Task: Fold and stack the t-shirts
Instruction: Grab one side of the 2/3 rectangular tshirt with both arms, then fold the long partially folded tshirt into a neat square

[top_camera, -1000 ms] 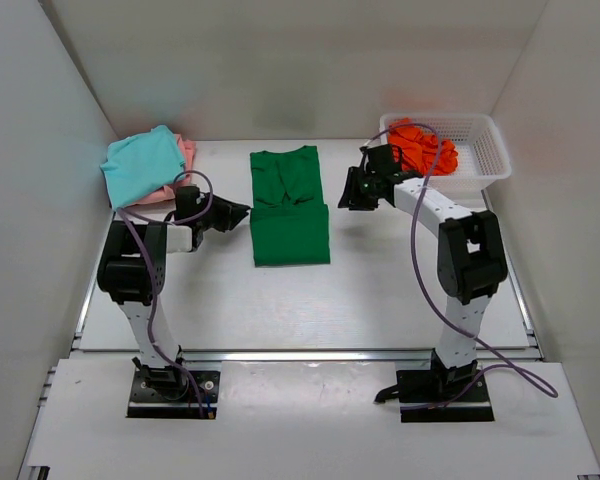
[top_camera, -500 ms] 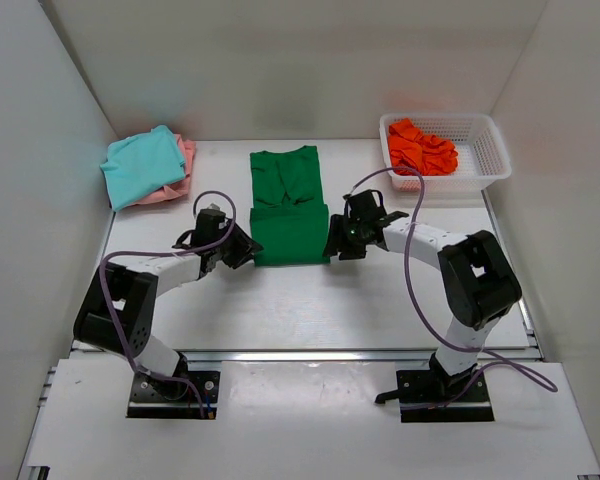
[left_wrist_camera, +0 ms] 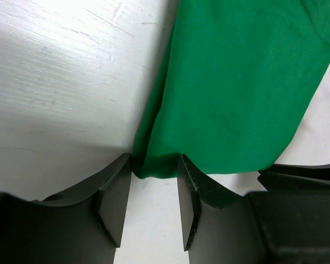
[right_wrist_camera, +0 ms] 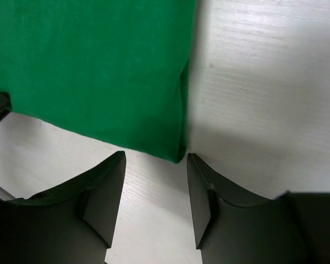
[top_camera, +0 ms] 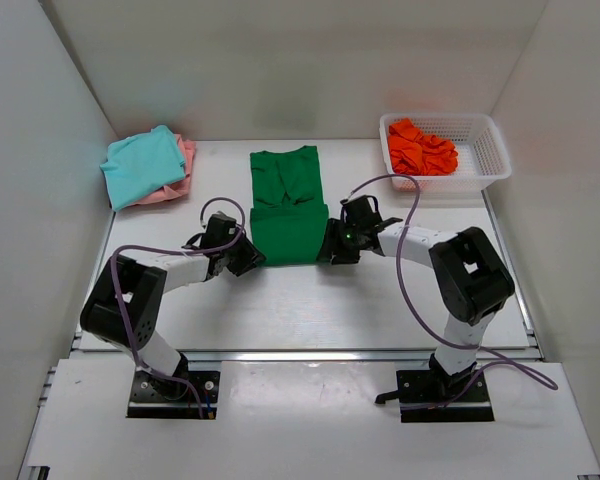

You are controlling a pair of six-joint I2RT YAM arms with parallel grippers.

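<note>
L jaws are standing apart, touching bottom-left corner of green tee (top_camera: 290, 235); R jaws are gaping wide at its bottom-right. White counter (top_camera: 310, 300), white walls (top_camera: 280, 70).

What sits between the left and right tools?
The near hem of the dark green t-shirt spans the gap between left tool and right tool; top view shows it.

Dark green cloth t-shirt (top_camera: 288, 205): folded into a narrow strip, flat at bench (top_camera: 380, 300) centre, near half smooth, far half creased. Teal cloth t-shirt (top_camera: 143, 165): loosely folded, back left, atop pale pink t-shirt (top_camera: 185, 152). Bright orange t-shirt (top_camera: 420, 147): crumpled in white mesh basket (top_camera: 490, 150), back right.
</note>
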